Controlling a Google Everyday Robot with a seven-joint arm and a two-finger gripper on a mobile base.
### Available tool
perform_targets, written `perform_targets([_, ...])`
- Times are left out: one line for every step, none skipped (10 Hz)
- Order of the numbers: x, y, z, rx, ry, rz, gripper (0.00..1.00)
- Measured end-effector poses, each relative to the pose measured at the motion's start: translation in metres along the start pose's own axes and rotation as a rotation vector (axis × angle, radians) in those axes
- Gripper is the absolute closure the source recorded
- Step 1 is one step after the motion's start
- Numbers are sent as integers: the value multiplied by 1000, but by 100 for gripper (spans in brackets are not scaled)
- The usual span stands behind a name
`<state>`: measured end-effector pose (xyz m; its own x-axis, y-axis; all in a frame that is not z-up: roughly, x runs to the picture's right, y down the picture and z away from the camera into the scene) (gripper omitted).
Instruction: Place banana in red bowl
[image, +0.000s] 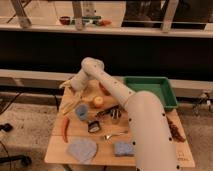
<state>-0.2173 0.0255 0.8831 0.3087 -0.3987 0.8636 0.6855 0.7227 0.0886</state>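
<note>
The banana is pale yellow and lies on the left part of the wooden table, near its left edge. My gripper hangs over the table's back left corner, just above and behind the banana. The red bowl stands at the back of the table and is mostly hidden behind my arm; only a red-orange part shows.
A small round orange-yellow fruit and a bluish bowl sit right of the banana. A red chili lies at the left edge. A green tray stands at back right. Metal utensils, a cloth and a sponge lie nearer.
</note>
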Motion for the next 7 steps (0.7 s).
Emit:
perform_targets([3, 3, 2, 11, -11, 23, 20])
perform_targets([3, 5, 5, 15, -22, 38, 20])
perform_targets([0, 5, 7, 22, -33, 47, 20])
perform_targets([-1, 7, 9, 25, -44, 57, 20])
perform_targets([-1, 9, 10, 26, -53, 63, 20])
perform_targets([-1, 11, 13, 21, -61, 64, 20])
perform_targets([-1, 13, 16, 6, -71, 58, 20])
